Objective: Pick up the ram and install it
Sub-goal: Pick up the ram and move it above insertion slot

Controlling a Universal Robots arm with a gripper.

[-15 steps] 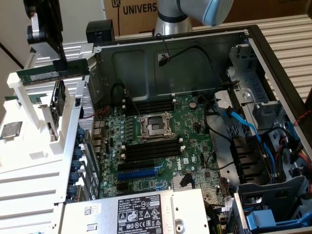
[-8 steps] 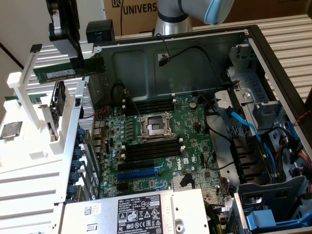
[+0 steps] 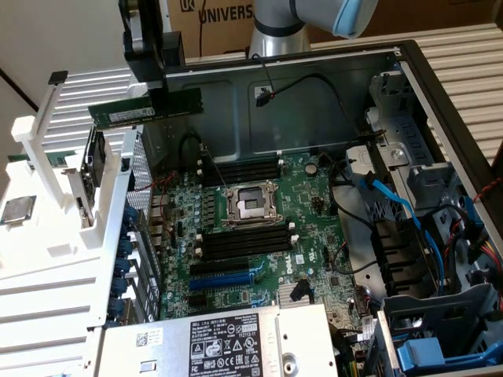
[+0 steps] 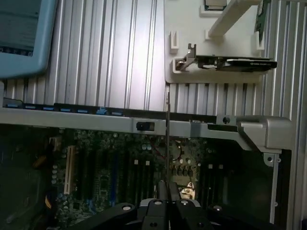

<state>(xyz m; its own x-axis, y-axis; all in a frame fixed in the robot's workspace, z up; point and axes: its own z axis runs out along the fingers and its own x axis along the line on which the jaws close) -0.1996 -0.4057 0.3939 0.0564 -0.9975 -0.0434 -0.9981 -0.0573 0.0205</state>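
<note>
The ram [image 3: 118,115] is a long green stick with a pale label. It hangs level in the air above the open computer case's edge on the exterior view's left, with my gripper [image 3: 157,98] shut on its upper edge near the middle. In the wrist view the ram [image 4: 167,139] shows edge-on as a thin line running out from between the black fingers [image 4: 162,191], over the case wall and the motherboard [image 4: 120,167]. Two banks of long black memory slots [image 3: 240,170] [image 3: 240,243] lie either side of the processor socket [image 3: 251,203].
A white rack [image 3: 47,236] on the exterior view's left holds a silver processor chip [image 3: 17,210] and an upright card [image 3: 94,165]. The grey power supply [image 3: 228,342] sits at the case's near end. Blue cables [image 3: 393,200] and drive bays fill the exterior view's right.
</note>
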